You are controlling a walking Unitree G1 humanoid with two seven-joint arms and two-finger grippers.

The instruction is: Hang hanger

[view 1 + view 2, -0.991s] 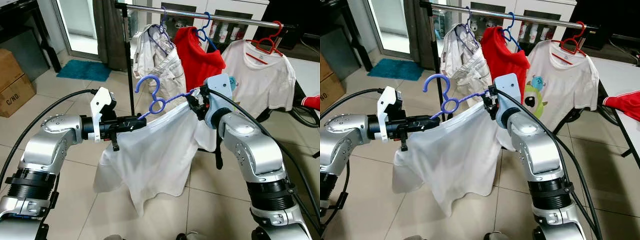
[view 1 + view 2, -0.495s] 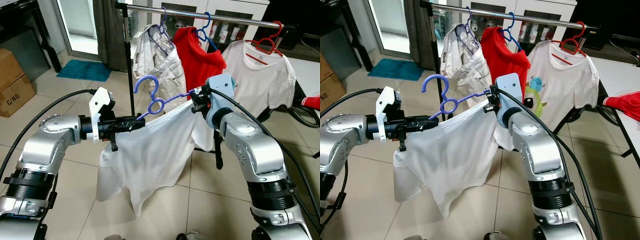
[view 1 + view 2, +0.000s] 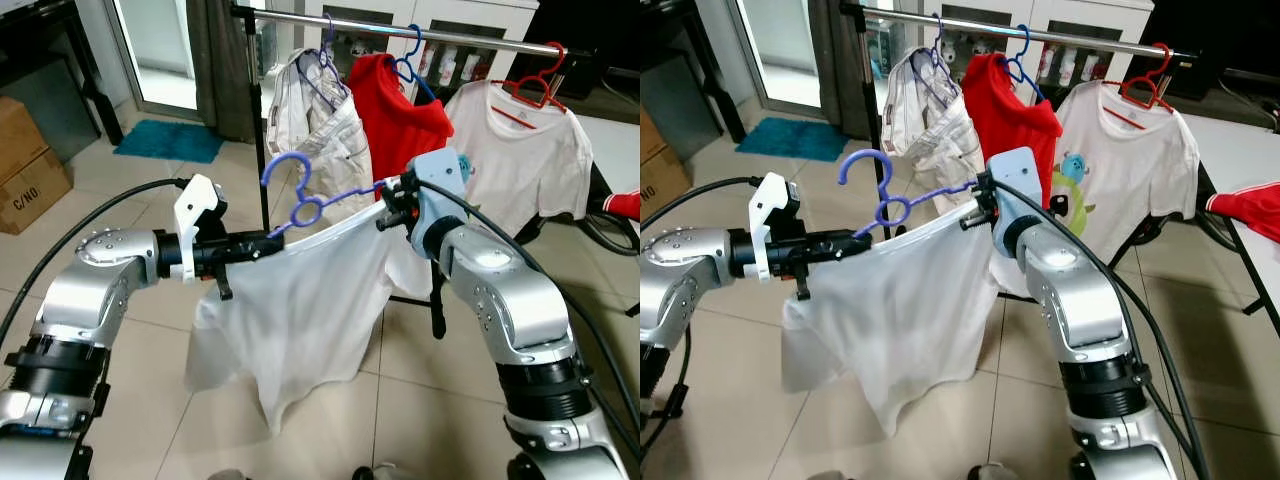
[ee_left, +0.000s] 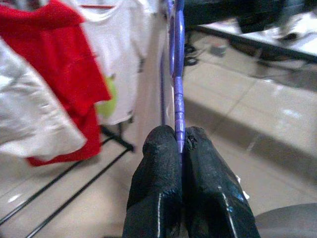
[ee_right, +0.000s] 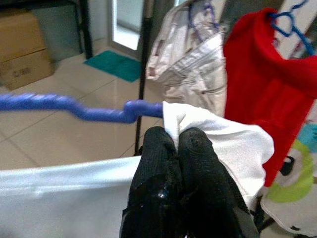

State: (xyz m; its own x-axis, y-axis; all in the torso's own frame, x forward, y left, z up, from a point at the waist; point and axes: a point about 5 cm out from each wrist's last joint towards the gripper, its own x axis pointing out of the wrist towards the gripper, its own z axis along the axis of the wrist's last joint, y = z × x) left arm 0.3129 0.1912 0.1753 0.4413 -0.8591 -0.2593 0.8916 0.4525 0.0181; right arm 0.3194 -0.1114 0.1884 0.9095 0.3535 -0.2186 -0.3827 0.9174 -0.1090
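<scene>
A purple hanger (image 3: 300, 200) carries a white garment (image 3: 300, 310) and is held level between my two arms, in front of the clothes rail (image 3: 400, 28). My left gripper (image 3: 268, 240) is shut on the hanger's left end; the left wrist view has both black fingers (image 4: 158, 188) pinched on the purple bar (image 4: 177, 84). My right gripper (image 3: 384, 202) is shut on the hanger's right end and the white cloth (image 5: 208, 134) wrapped over it. The hook (image 3: 865, 168) points up, below and left of the rail.
On the rail hang a pale jacket (image 3: 325, 125), a red top (image 3: 400, 120) on a blue hanger and a white T-shirt (image 3: 525, 160) on a red hanger. The rail's black post (image 3: 260, 130) stands just behind the hook. Cardboard boxes (image 3: 25, 170) sit far left.
Both arms have held the hanger in about the same place. The white garment has swung beneath it. Both grips are unchanged.
</scene>
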